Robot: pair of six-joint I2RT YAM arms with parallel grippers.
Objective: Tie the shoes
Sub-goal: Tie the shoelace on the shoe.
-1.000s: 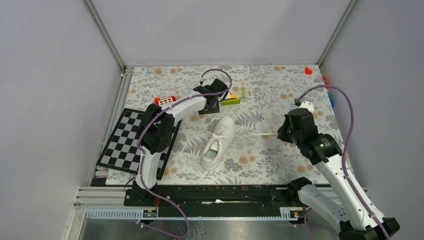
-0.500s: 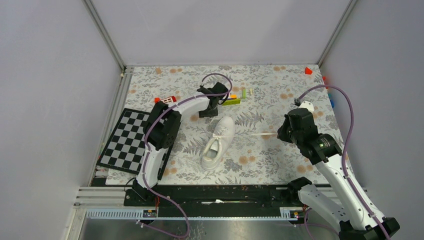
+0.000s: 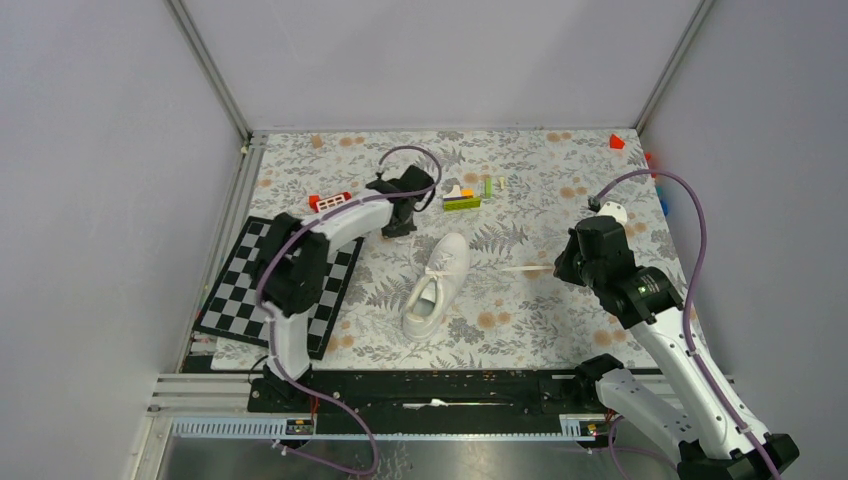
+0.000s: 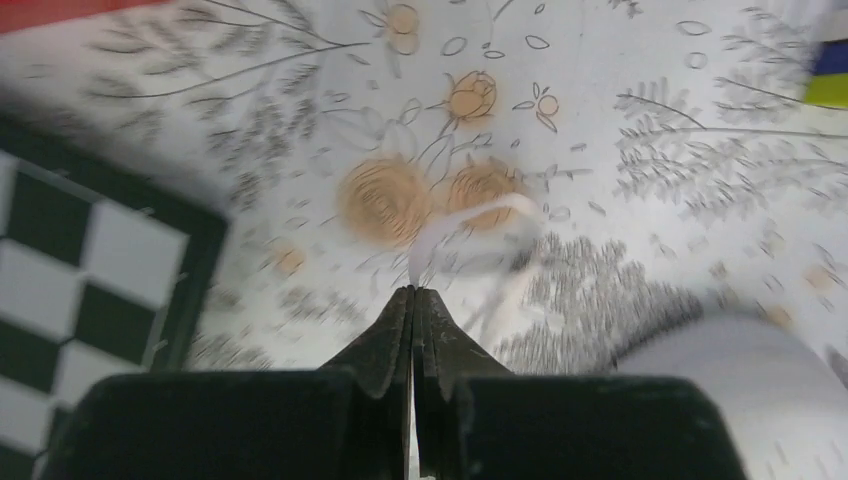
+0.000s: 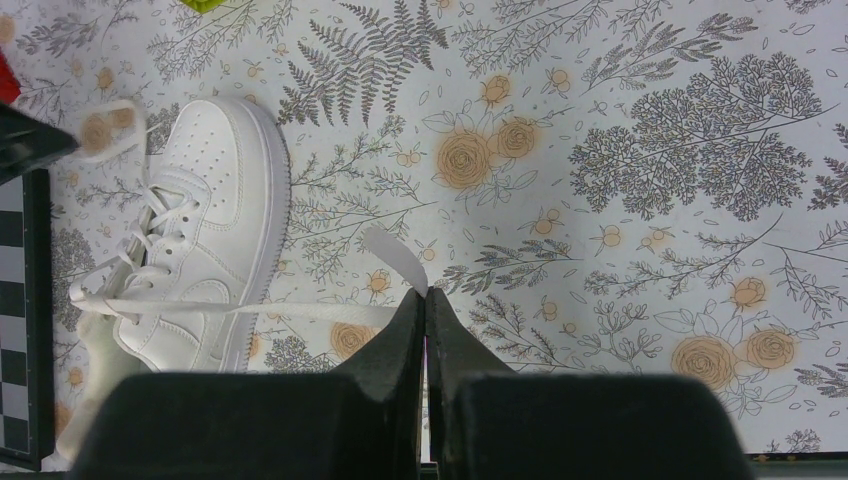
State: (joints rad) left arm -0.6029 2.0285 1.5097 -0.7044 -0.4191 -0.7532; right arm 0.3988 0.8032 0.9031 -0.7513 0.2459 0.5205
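Between the left end effector [image 3: 398, 228] and right end effector [image 3: 558, 268], from above, the sneaker [image 3: 437, 285] lies on the bench [image 3: 560, 190].

Left wrist: the tips are clenched on 1 lace end [image 4: 470, 222], which curls ahead of them.

Right wrist: this one is clenched on the other lace [image 5: 300, 311], which stretches left to the sneaker. No knot shows, so the tying likely remains.

We see a sneaker [image 5: 215, 220] whose smooth white upper, faintly sheened, looks like leather or an imitation of it, with small holes pricked in the toe and flat woven cloth laces [image 5: 300, 312]. The bench [image 5: 650, 150] has a matt surface printed with grey ferns and tan roses, and the checkerboard [image 3: 225, 290] is a flat black-and-white print. We note matt, slightly grainy black plastic on the left pincer [image 4: 412, 292] and right pincer [image 5: 425, 295], smooth white shells on the arms [image 3: 672, 350], and bare ribbed metal on the frame rail [image 3: 400, 427].
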